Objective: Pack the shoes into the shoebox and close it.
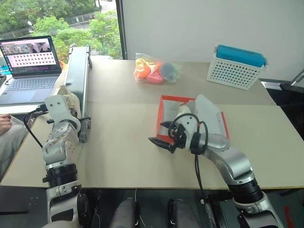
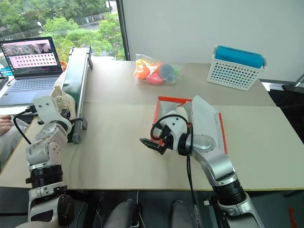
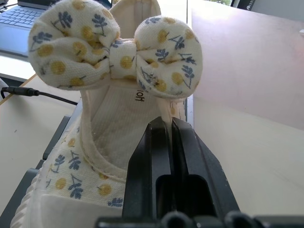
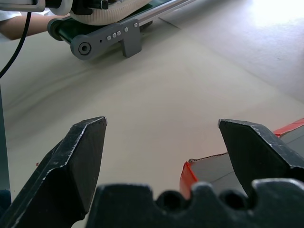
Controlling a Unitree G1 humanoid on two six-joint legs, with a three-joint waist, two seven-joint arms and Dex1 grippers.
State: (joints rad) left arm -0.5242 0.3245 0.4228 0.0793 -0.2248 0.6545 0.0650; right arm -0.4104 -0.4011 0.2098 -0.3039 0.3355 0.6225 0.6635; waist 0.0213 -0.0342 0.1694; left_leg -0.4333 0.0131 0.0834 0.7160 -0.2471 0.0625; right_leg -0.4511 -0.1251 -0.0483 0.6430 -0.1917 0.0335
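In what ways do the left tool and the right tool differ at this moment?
The left tool is shut, its black fingers pinching the wall of a cream-white fabric shoe with a floral bow; the right tool is open and holds nothing. The left tool is at the green conveyor belt; the right tool hovers by the near corner of the orange-red cardboard shoebox. Both have two black fingers.

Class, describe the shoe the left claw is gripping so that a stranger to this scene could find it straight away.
Start at the laptop on the robot's far left, then move to the conveyor belt beside it. At the belt's near end, the left claw, shut, grips a small cream shoe. Its padded bow with blue sprigs and yellow dots sets it apart.
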